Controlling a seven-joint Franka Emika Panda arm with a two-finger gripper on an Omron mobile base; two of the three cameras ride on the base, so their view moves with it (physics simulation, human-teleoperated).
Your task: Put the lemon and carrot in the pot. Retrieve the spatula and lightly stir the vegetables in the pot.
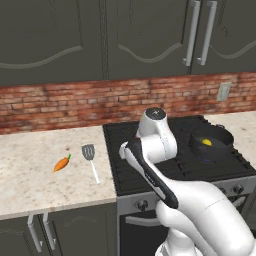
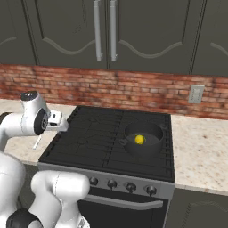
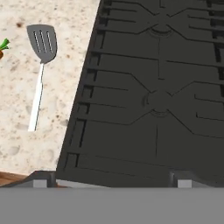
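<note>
The arm (image 1: 200, 210) is glossy white, built of thick rounded links that swell into bulbous, capsule-like segments. A dark, nearly black band (image 1: 150, 175) runs along the seam of one link. Its uppermost joint ends in a flat round cap (image 1: 155, 113), dark grey with a pale centre. A small white boxy block with dark marks (image 2: 55, 118) sits on the wrist. The two finger tips (image 3: 41, 179) are small, dark grey and squared.

Dark cabinets (image 1: 75, 40), red brick backsplash (image 1: 75, 102), speckled counter (image 1: 30, 175), black stove (image 2: 98, 138)
</note>
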